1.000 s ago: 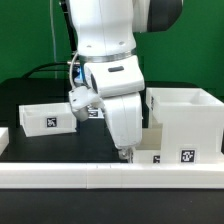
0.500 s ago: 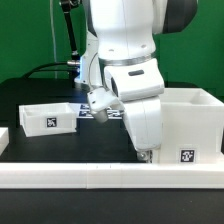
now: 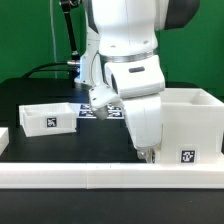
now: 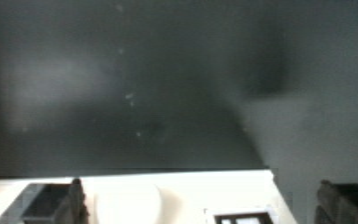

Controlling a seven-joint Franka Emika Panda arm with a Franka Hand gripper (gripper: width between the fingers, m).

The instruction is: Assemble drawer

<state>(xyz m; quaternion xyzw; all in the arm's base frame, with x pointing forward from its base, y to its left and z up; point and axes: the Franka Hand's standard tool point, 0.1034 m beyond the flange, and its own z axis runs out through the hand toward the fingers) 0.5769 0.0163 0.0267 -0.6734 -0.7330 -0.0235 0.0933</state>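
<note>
The hand hangs low, just in front of the drawer's cube-shaped housing. The shallow tray sits well apart toward the exterior view's left. Only the wrist view shows the fingers spread, with a white tagged piece between them and unpinched. The hand should probably leave that piece ungripped and move up and away toward the tray.
</note>
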